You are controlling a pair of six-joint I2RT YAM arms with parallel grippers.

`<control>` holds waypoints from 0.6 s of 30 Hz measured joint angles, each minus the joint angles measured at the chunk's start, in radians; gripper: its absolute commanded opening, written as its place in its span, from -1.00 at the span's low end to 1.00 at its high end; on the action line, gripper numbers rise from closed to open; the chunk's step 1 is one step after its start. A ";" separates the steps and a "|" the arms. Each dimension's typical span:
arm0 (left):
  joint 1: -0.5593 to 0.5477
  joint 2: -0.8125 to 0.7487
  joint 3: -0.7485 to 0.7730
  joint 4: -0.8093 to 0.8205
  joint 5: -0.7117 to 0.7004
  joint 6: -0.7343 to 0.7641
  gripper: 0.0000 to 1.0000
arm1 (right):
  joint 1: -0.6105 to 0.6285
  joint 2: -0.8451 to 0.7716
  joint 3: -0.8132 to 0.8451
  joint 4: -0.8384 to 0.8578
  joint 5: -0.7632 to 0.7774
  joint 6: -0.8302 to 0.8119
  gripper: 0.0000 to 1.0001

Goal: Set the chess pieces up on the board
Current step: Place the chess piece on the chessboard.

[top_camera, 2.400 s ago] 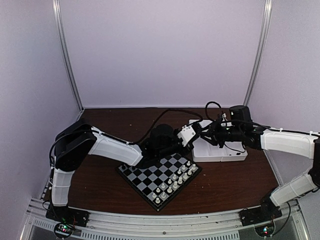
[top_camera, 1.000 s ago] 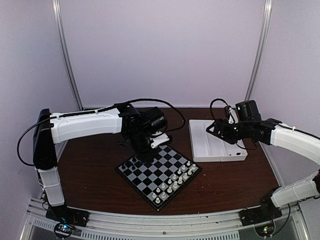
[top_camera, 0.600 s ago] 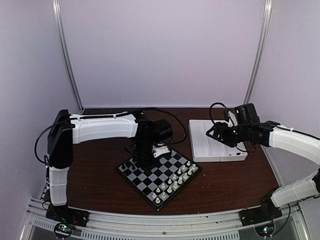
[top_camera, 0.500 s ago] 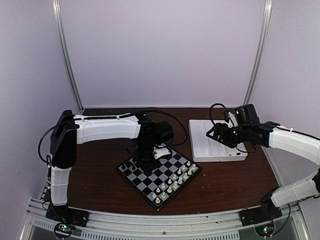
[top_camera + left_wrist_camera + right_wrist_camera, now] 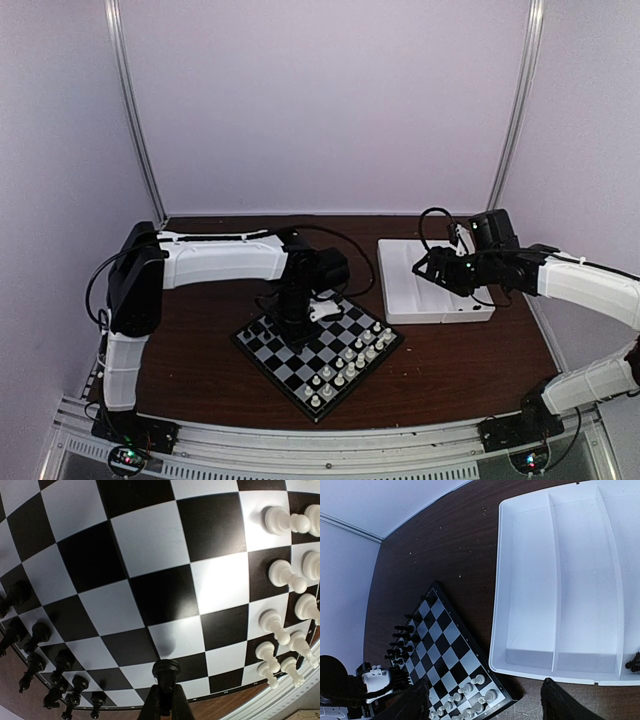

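Observation:
My left gripper [image 5: 166, 694] is shut on a black chess piece [image 5: 166, 674], which hangs just above the board [image 5: 150, 555] near its edge. In the top view this gripper [image 5: 298, 318] is over the board's [image 5: 300, 366] far left part. Several black chess pieces [image 5: 37, 637] stand in rows along one side [image 5: 262, 328], and white chessmen [image 5: 282, 575] along the opposite side. My right gripper [image 5: 485, 705] is open and holds nothing; it hovers above the white tray [image 5: 440, 305]. One black piece [image 5: 634, 662] lies in the tray's corner.
The white compartment tray [image 5: 530, 580] sits right of the board on the brown table [image 5: 200, 340]. White chessmen [image 5: 350, 365] fill the board's near right rows. A black cable [image 5: 350, 250] loops behind the left wrist. Metal posts and purple walls enclose the table.
The left arm has swung from the tray over to the board's far left part and come down with the black piece. The right gripper has drawn back a little over the tray and stays open.

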 measured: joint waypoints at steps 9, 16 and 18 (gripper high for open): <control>0.000 0.010 0.002 0.000 -0.047 -0.001 -0.93 | 0.000 0.000 0.000 0.007 0.000 0.001 0.52; 0.000 0.027 0.002 0.000 -0.102 -0.007 -0.63 | 0.000 0.000 0.000 0.008 0.000 0.002 0.52; 0.000 0.027 0.002 -0.001 -0.109 -0.016 -0.53 | 0.000 0.000 0.000 0.008 0.000 0.002 0.52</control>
